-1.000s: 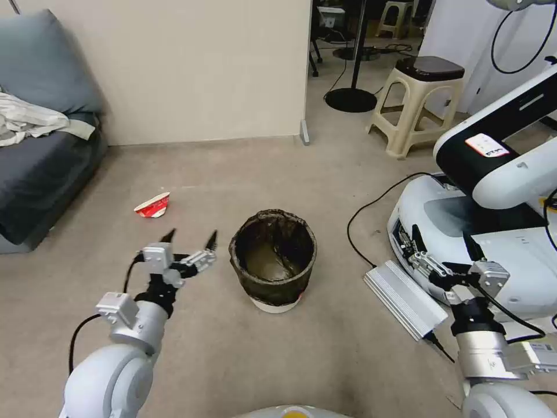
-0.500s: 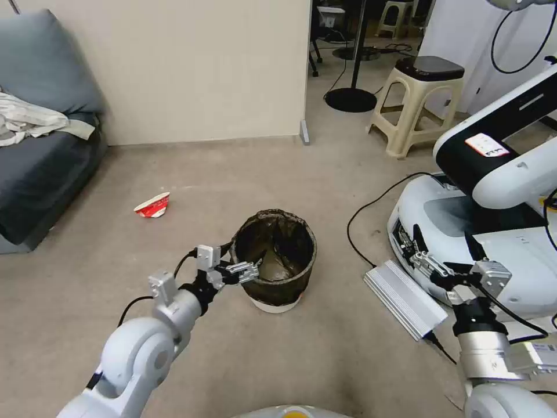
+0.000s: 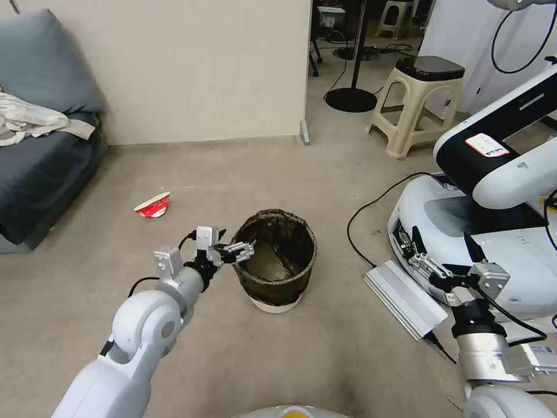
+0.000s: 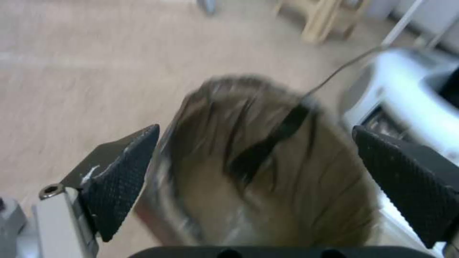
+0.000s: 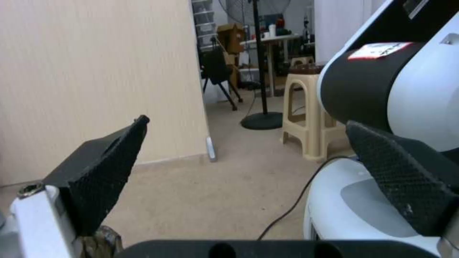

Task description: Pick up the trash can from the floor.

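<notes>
The trash can (image 3: 274,273), a small round white bin lined with a dark bag folded over its rim, stands on the beige floor (image 3: 232,348) in the middle of the head view. My left gripper (image 3: 238,242) is open at the can's left rim, with one finger reaching over the opening. In the left wrist view the blurred trash can (image 4: 268,172) lies between the open left gripper's (image 4: 256,130) two black pads. My right gripper (image 3: 442,241) hangs open to the right, well away from the can, and the right gripper (image 5: 247,123) holds nothing.
A crushed red-and-white cup (image 3: 152,205) lies on the floor left of the can. A grey sofa (image 3: 40,174) stands far left. Another white robot's base (image 3: 493,244), a silver box (image 3: 404,298) and a black cable (image 3: 371,206) sit right; a beige stool (image 3: 415,107) stands behind.
My left arm has swung right from open floor to the can's left rim, its gripper staying open, and has come lower. The right arm and the can have not moved.
</notes>
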Available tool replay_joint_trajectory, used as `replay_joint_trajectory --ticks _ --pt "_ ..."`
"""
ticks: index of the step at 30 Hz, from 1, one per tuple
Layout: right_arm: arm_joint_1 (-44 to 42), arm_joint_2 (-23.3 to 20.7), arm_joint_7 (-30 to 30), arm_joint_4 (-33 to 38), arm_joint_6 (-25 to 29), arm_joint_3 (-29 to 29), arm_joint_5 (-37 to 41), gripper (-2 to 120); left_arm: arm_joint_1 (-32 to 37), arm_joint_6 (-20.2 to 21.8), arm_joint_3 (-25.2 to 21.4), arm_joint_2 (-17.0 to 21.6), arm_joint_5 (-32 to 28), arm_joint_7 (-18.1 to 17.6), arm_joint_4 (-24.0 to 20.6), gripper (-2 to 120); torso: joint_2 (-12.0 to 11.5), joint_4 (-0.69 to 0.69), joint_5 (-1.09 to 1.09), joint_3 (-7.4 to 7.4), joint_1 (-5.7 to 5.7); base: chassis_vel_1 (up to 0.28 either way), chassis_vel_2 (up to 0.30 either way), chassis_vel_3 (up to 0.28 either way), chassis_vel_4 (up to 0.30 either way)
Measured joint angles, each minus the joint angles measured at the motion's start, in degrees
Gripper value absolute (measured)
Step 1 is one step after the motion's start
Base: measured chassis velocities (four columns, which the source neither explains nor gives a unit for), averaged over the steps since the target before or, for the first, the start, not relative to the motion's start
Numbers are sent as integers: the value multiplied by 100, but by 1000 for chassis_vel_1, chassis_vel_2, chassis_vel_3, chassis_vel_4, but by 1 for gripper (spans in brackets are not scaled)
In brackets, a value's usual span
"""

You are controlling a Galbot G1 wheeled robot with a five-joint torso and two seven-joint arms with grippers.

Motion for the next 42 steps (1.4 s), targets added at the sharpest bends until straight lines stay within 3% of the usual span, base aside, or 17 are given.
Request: replay_joint_trajectory --ticks 4,9,28,42 --pt "18 -2 -1 -39 -1 7 -1 100 -265 347 252 -54 100 -406 255 100 0 0 -1 0 0 0 0 0 0" --pt "23 -11 -1 -68 -1 26 2 100 -386 562 404 -135 327 -555 438 100 0 0 -1 0 0 0 0 0 0" --pt "36 -103 -4 -107 0 24 28 100 -668 614 634 -220 579 -989 804 100 0 0 0 0 0 0 0 0 0" --pt "35 -218 1 -159 20 44 79 100 -1066 603 1038 -374 663 -1332 1397 100 0 0 0 0 0 0 0 0 0"
